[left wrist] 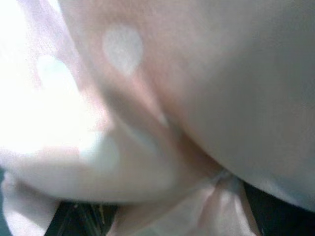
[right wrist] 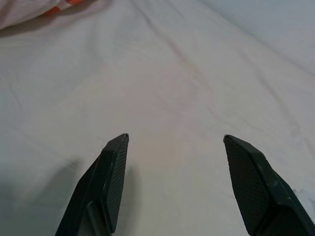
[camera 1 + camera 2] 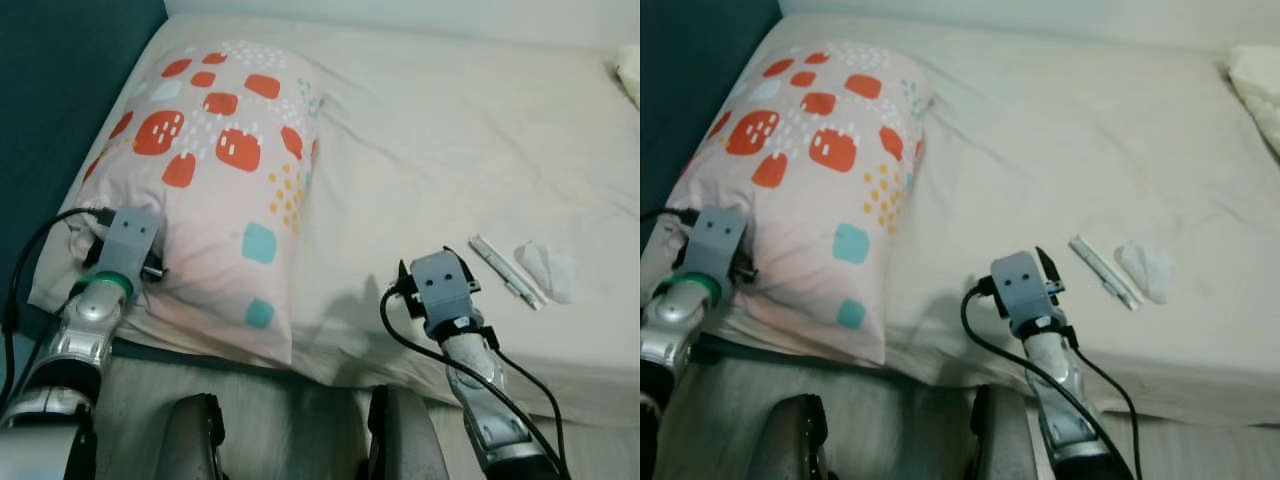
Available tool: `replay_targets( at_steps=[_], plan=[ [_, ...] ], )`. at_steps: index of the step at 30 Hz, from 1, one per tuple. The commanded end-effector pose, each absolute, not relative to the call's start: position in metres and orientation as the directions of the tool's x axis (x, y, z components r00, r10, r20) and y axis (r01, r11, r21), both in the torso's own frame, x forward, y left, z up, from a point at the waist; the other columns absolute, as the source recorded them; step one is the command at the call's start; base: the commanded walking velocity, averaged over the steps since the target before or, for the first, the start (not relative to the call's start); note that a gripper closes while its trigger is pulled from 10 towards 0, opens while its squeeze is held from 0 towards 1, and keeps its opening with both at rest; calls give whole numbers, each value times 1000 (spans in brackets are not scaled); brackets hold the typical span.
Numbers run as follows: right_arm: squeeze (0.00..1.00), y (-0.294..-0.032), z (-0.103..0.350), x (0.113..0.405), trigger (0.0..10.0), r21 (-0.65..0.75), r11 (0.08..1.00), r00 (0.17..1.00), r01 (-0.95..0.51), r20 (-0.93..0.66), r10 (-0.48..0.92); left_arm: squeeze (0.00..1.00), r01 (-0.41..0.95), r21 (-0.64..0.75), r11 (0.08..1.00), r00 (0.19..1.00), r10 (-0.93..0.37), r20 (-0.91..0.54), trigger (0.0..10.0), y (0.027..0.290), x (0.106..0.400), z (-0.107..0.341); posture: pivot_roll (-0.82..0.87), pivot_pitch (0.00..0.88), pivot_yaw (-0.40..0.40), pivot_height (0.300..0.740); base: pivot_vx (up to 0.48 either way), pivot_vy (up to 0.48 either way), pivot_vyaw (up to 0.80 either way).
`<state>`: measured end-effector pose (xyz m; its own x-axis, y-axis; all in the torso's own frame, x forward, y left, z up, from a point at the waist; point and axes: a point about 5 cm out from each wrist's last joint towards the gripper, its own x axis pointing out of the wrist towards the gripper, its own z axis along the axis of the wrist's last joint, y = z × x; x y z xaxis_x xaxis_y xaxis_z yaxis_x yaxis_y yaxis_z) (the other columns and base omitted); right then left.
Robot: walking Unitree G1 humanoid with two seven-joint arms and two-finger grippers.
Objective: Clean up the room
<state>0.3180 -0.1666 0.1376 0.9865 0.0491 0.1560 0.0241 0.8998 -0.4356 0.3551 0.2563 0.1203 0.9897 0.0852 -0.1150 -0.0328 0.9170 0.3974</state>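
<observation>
A pale pink pillow [image 3: 215,170] with orange and teal patches lies on the left of the bed [image 3: 440,130]. My left gripper [image 3: 130,240] is pushed against its near left corner. In the left wrist view the pillow fabric [image 1: 162,123] bunches between the two spread black fingers [image 1: 74,221], so the gripper stands open around the corner. My right gripper [image 2: 174,137] hovers open low over the bare sheet near the bed's front edge, with nothing between its fingers. Just to its right lie a thin white stick-like object [image 3: 505,270] and a crumpled white tissue [image 3: 548,268].
A dark teal wall [image 3: 50,80] runs along the bed's left side. A cream cloth or cushion [image 3: 1255,90] sits at the far right corner of the bed. Wooden floor [image 3: 290,420] and my own legs [image 3: 195,435] are below the bed's front edge.
</observation>
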Motion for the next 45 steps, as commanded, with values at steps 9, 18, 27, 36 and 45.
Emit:
replay_targets(
  at_steps=[9, 18, 27, 36, 45],
  plan=[
    [0, -163, 135, 321, 10000, -424, 906, 987, -3, 143, 70, 0, 117, 408, 905, 988, -66, -138, 10000, 251, 301, 101, 27, 191, 53, 565, 0, 0, 0],
    [0, -159, 137, 319, 10000, -381, 924, 980, -45, 164, 115, 0, 170, 418, 892, 985, -145, -90, 10000, 219, 209, 110, 62, 177, 49, 565, 0, 0, 0],
    [0, -148, 149, 329, 10000, -201, 978, 970, -62, 219, 107, 0, -16, 463, 886, 989, -53, 135, 10000, 224, 249, 152, 80, 139, 12, 565, 0, 0, 0],
    [0, -140, 147, 323, 10000, 149, 987, 975, -65, 222, 30, 0, -47, 242, 969, 969, -14, 246, 10000, 223, 308, 207, 35, 92, 21, 575, 0, 0, 0],
    [0, -156, 157, 321, 10000, 177, 984, 962, 25, 265, -73, 0, 145, 156, 977, 954, -179, 239, 10000, 178, 326, 222, -15, 59, 62, 609, 0, 0, 0]
  ],
)
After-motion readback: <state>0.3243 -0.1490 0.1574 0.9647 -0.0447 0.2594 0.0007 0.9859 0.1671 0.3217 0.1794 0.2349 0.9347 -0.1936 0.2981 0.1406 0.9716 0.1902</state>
